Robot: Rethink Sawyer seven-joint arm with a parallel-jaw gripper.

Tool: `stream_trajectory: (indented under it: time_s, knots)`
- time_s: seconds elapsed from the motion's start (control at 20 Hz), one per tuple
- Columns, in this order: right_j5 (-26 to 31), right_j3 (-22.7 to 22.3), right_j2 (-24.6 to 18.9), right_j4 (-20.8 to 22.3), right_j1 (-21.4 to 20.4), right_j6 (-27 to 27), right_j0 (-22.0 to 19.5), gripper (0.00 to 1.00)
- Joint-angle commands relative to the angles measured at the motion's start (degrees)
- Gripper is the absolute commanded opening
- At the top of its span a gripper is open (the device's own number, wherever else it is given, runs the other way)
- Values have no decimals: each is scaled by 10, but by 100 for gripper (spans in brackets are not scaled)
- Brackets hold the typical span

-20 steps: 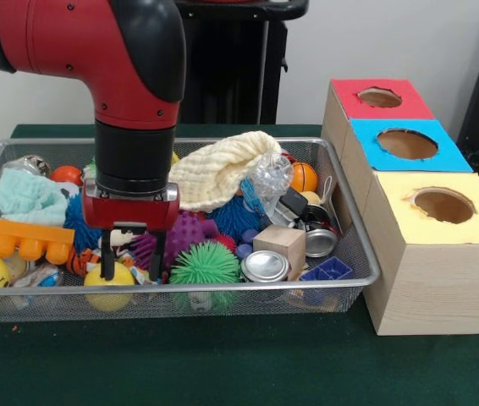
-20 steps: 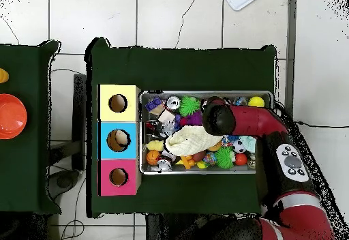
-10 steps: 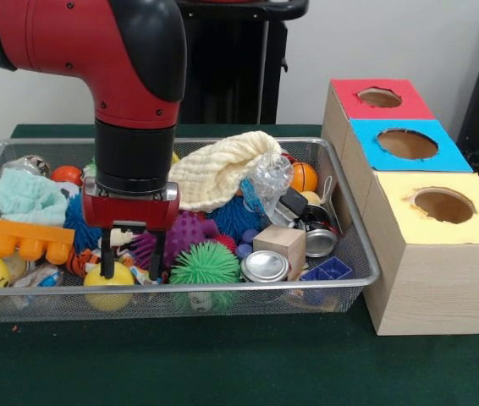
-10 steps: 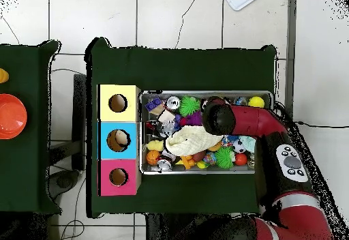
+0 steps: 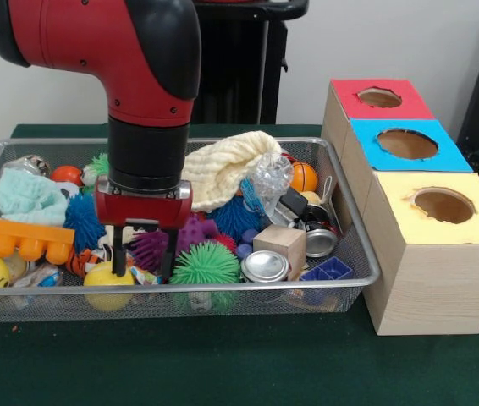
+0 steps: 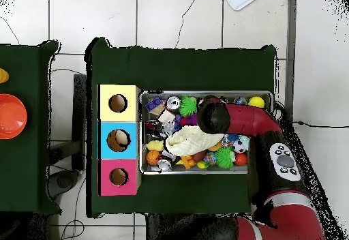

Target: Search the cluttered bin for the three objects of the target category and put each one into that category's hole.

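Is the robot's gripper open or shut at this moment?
Open. In the front view the gripper has its two black fingers apart, with a purple spiky ball visible between them, just inside the wire bin.

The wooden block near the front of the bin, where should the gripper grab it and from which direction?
Probably from straight above, closing on two opposite upright faces of the wooden block. Its flat top is bare and it stands higher than the metal tin beside it, so the upper part of its sides looks free. The gripper is open, low over the toys further along the bin.
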State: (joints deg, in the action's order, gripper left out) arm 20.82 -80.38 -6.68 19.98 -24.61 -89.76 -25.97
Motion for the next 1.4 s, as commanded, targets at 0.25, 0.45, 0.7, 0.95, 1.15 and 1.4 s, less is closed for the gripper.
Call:
stream_trajectory:
  time_s: [0.25,0.45,0.7,0.95,1.15,1.4]
  knots:
    - [9,-41,42,-60,-7,-162,47,100]
    - [-8,-44,53,-66,-2,-155,54,100]
    - [-28,-46,67,-62,14,-140,59,100]
    - [-34,-22,83,-33,34,-100,68,100]
    - [-41,-24,84,-32,36,-90,63,100]
    - [-47,-15,78,-38,46,-85,54,100]
